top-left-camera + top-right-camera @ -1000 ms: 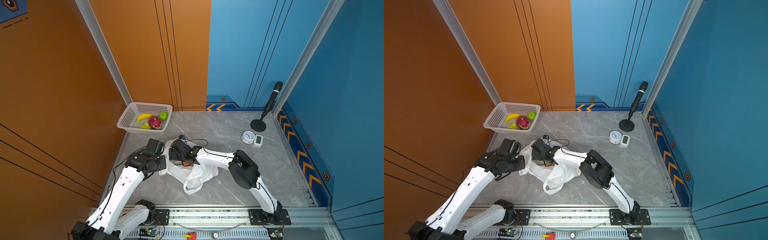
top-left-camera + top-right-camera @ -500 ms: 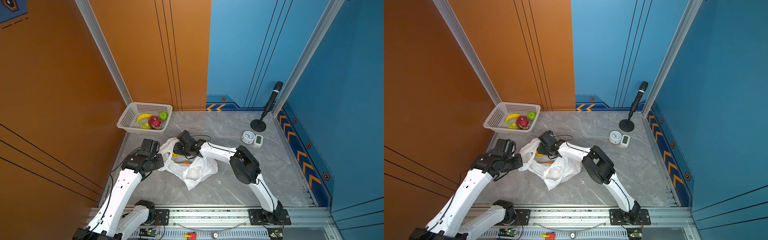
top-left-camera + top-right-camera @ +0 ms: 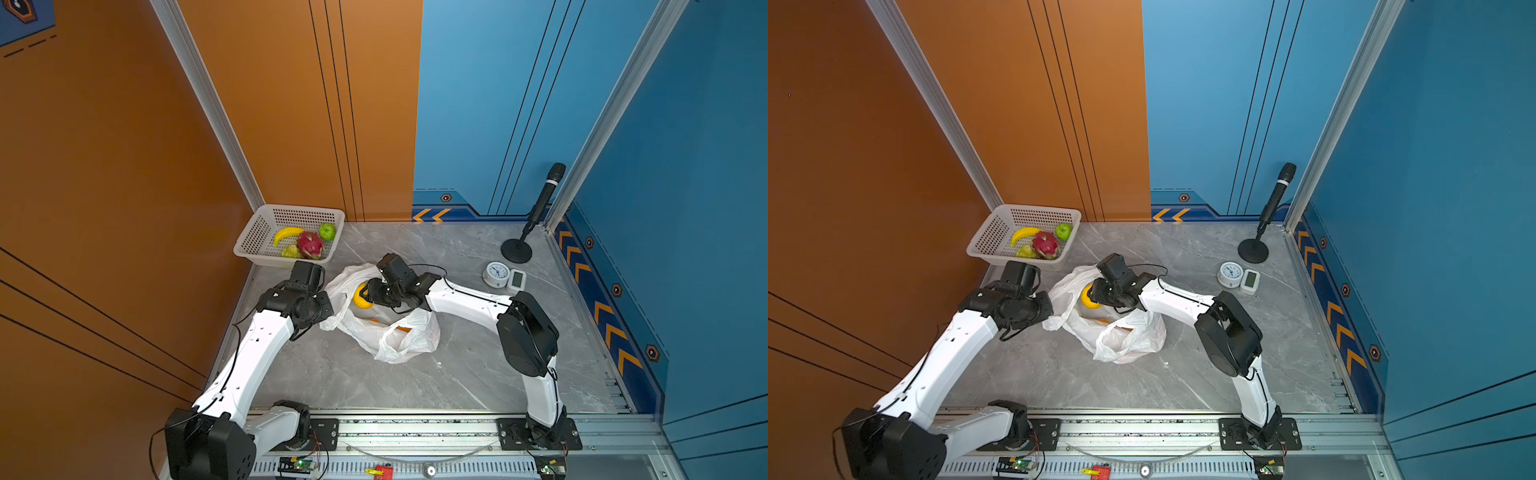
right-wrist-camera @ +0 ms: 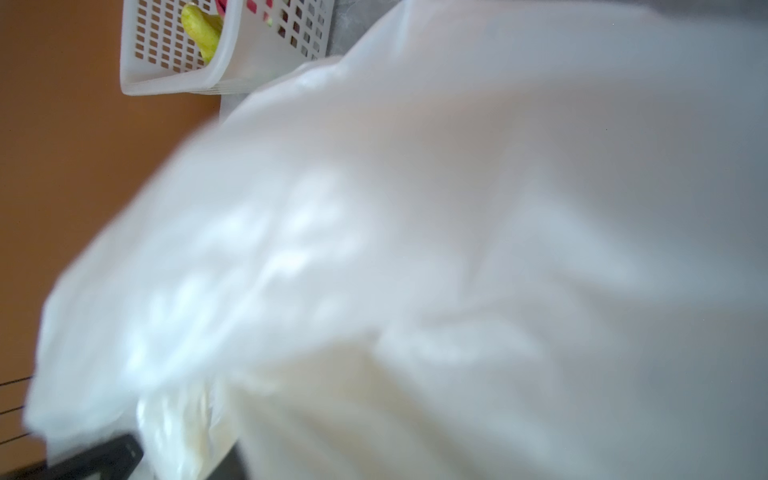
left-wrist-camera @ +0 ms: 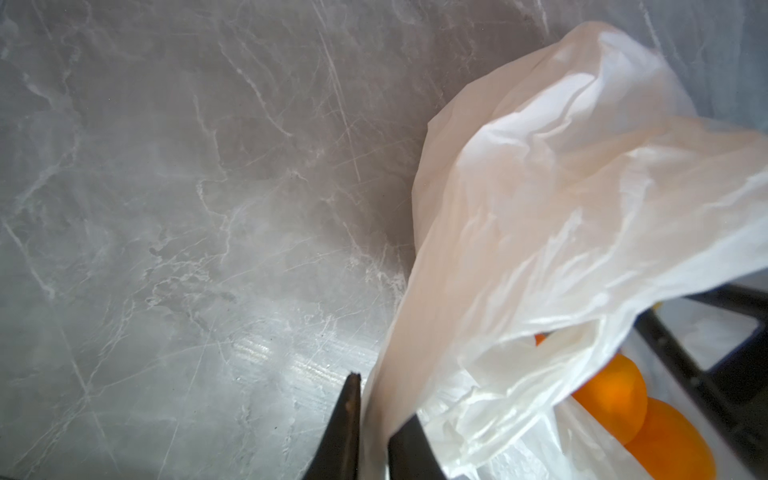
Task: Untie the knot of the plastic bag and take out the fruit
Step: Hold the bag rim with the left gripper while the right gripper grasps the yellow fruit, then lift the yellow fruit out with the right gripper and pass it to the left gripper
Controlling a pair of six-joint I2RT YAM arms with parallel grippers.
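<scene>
The thin white crinkly plastic bag (image 3: pixel 399 338) lies a little toward 9 o'clock from the middle of the grey marble-pattern table (image 3: pixel 457 374), with its mouth open. No knot can be found, so it is probably already undone. The left gripper (image 5: pixel 380 401), at 9 o'clock of the bag, is almost fully closed and pinches a fold of the bag's rim. The right gripper (image 3: pixel 368 291) reaches into the mouth from 3 o'clock, and its jaws seem half closed around a yellow-orange round fruit (image 3: pixel 360 300).

The risk is that thin plastic is caught together with this fruit. A lift would then drag the bag, and the round orange fruits (image 5: pixel 611 388) inside could roll out. The smooth fruit may also slip on the way to the white mesh plastic basket (image 3: pixel 259 232) at 11 o'clock.

The right wrist view is almost all blurred plastic, so the jaws' contact cannot be confirmed there. How many fruits lie under the folds is not clear.
</scene>
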